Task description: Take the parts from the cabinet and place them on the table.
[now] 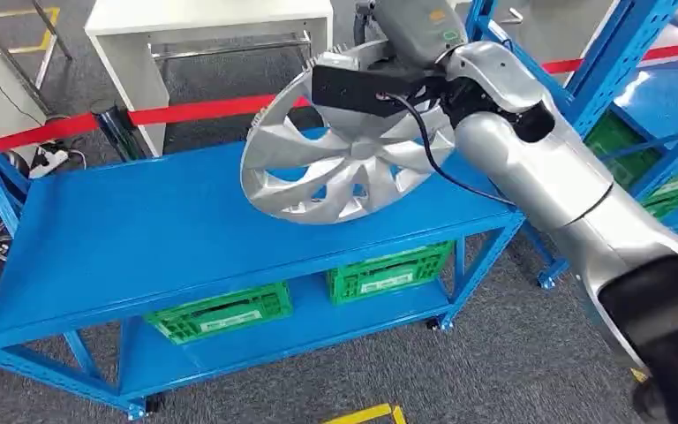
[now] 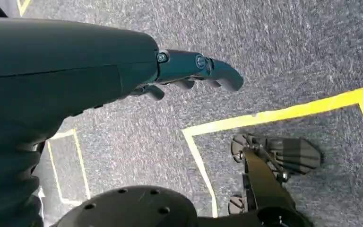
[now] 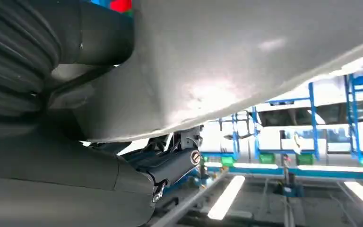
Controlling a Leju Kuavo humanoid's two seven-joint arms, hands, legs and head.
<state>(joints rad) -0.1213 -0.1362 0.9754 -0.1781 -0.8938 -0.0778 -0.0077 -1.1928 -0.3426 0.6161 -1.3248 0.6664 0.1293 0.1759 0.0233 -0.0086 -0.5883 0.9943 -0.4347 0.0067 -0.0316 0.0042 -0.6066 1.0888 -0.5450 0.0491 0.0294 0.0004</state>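
A silver wheel cover (image 1: 353,150) with curved spokes hangs tilted over the right half of the blue table (image 1: 141,238). Whether its lower rim touches the top I cannot tell. My right arm (image 1: 530,150) reaches in from the right to the cover's upper rim. In the right wrist view my right hand (image 3: 170,165) grips the wheel cover (image 3: 246,61), with dark fingers under its pale underside. My left hand (image 2: 189,71) hangs over the grey carpet with its fingers loosely apart, holding nothing.
Two green crates (image 1: 221,311) (image 1: 388,269) sit on the blue table's lower shelf. A white table (image 1: 203,26) and a red barrier tape (image 1: 194,110) lie behind. Blue shelving (image 1: 662,115) with more green crates stands at the right. Yellow floor tape (image 2: 283,113) marks the carpet.
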